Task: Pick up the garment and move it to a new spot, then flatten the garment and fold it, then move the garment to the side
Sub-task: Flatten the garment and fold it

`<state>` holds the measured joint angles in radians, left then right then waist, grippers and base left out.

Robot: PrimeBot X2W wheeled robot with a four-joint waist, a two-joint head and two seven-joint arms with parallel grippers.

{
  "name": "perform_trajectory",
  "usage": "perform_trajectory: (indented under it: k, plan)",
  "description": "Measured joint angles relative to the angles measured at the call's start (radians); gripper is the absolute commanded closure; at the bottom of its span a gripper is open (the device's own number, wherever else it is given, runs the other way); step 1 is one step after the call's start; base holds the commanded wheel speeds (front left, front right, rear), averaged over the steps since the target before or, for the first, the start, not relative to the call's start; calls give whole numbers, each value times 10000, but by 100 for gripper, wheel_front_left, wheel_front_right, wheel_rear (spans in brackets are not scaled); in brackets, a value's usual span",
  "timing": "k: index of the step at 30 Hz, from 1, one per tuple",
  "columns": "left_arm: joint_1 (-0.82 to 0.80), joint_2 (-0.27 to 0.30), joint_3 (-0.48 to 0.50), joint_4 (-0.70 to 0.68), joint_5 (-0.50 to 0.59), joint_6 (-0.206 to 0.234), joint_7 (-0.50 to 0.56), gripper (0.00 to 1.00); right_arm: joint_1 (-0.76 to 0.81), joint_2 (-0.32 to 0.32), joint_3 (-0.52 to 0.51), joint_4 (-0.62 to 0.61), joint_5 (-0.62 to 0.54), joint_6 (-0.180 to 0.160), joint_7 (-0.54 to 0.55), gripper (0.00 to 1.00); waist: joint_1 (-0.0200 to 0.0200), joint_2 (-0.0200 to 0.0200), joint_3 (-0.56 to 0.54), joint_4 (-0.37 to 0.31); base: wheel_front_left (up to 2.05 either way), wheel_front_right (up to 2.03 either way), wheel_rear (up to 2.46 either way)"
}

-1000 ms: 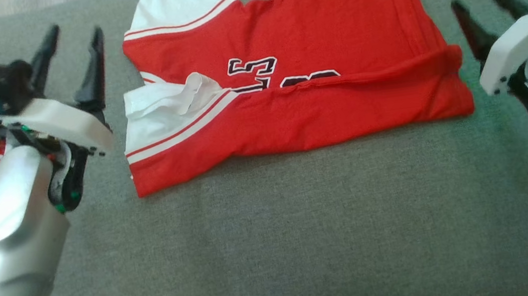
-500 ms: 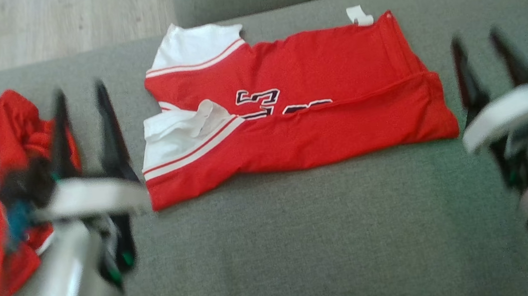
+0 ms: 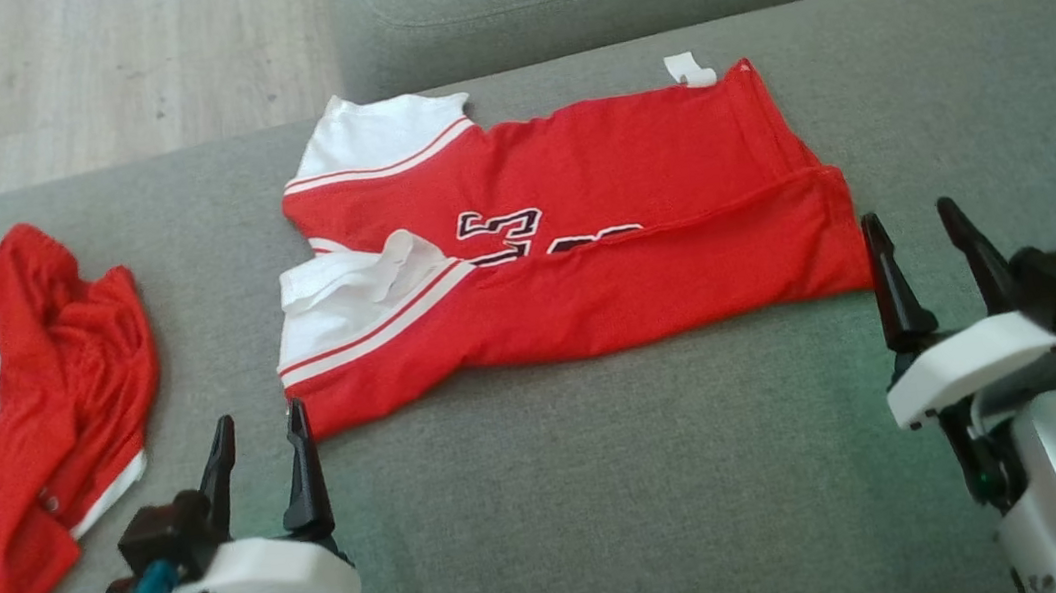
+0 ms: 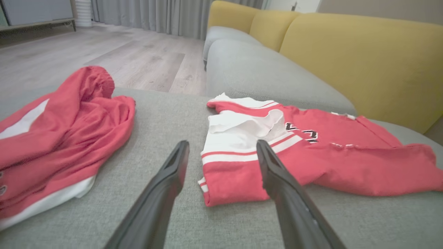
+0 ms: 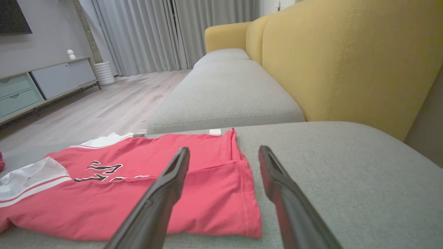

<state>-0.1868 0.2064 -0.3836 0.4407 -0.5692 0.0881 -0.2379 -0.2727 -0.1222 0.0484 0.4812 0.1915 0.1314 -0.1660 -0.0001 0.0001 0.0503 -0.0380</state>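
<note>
Head view: red jersey (image 3: 580,230) lies folded lengthwise mid-way across the grey sofa seat (image 3: 614,507). White-trimmed sleeves point left, hem points right, and the black numbers are half tucked under the fold. Left tool (image 3: 260,415) is near the jersey's near-left corner, fingers spread, nothing in them. Right tool (image 3: 908,213) is just beside the near-right hem corner, also released and empty. Second red garment (image 3: 47,396) lies crumpled at the seat's left end, well apart from the jersey.

Left wrist view: left tool (image 4: 222,143) is spread wide and empty. The jersey (image 4: 328,162) sleeve-end corner shows between the fingers, and the right finger overlaps it in frame. Contact can't be told. Second red garment (image 4: 69,121) lies off to the left.

Right wrist view: right tool (image 5: 224,149) is spread and empty. The jersey (image 5: 155,186) hem corner shows between its fingers, with bare seat past the right finger. Yellow backrest (image 5: 346,62) is to the right.
</note>
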Motion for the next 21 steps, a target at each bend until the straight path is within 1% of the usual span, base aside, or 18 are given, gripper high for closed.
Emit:
perform_trajectory:
  k: [3,9,13,15,17,21]
  plan:
    - [-333,10,-17,485,-2,13,359,0,-6,84,-25,-525,-251,0,192,0,0,0,156,-133,0,0,0]
    - [-1291,6,107,1718,-209,347,1484,0,-8,144,-71,-1260,-435,0,585,0,3,0,524,-503,0,0,0]
    - [-1620,25,-19,2383,-209,336,2192,0,-20,150,-56,-1528,-431,0,796,0,2,0,747,-766,0,0,0]
    - [-1719,25,-63,2646,-211,247,2456,0,-28,150,-15,-1634,-431,0,844,0,2,0,849,-878,0,0,0]
    - [-1887,56,-65,2784,-270,161,2669,0,-58,151,21,-1697,-431,0,884,0,2,0,951,-979,0,0,0]
    - [-2436,134,-125,3104,-288,148,3122,0,-220,155,56,-1776,-431,0,924,0,2,0,1164,-1111,0,0,0]
